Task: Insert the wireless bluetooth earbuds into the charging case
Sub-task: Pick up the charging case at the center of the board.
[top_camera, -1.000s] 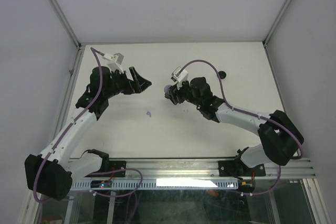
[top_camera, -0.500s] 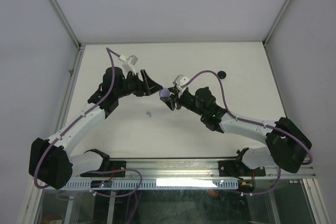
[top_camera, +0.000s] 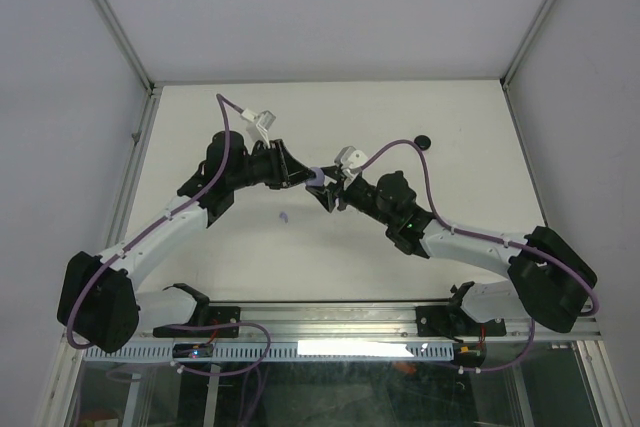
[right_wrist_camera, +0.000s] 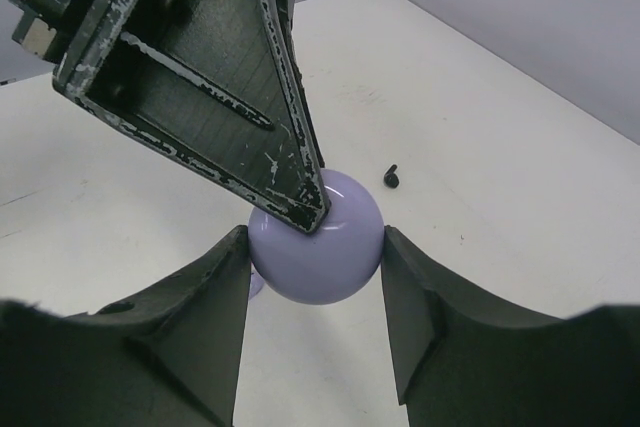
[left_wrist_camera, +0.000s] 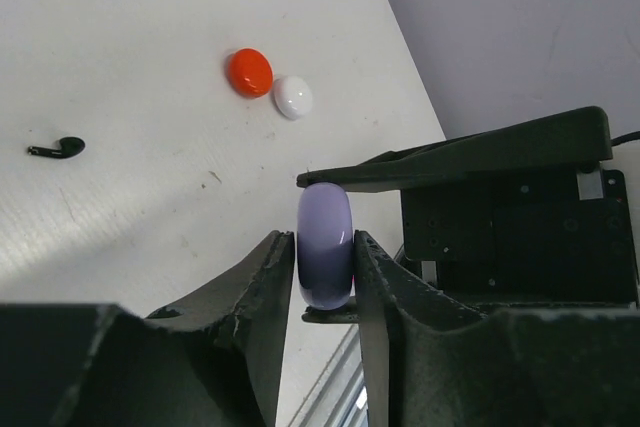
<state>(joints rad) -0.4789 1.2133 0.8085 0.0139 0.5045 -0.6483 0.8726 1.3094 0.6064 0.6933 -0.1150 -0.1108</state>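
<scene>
**Top view.** The left gripper [top_camera: 303,176] and right gripper [top_camera: 323,187] meet tip to tip over mid-table. Between them sits a lilac round puck-shaped plastic charging case [top_camera: 316,177]. A tiny lilac plastic earbud [top_camera: 284,217] lies on the white table [top_camera: 420,107], to the near-left of the case. It is apart from the case and neither gripper touches it.

**Left wrist view.**
- The case is seen edge-on and held off the table. It is a smooth, glossy disc with rounded edges.
- The left gripper's fingers press on its two flat faces.
- The right gripper's fingers bear on the rim, one above and one below.
- On the table beyond, a glossy red oval case [left_wrist_camera: 249,72] lies just beside a white oval case [left_wrist_camera: 293,97].
- A black hook-shaped plastic earbud [left_wrist_camera: 57,148] lies alone, well to the left of them. It has a rounded bud with a thin curved tail.

**Right wrist view.**
- The case is seen face-on, a plain lilac circle.
- The right gripper is clamped on the rim at either side.
- One left finger crosses the upper left of the case's face.
- A small dark earbud [right_wrist_camera: 391,177] lies on the table, just beyond the case to its right. It is too small to read its shape.
</scene>
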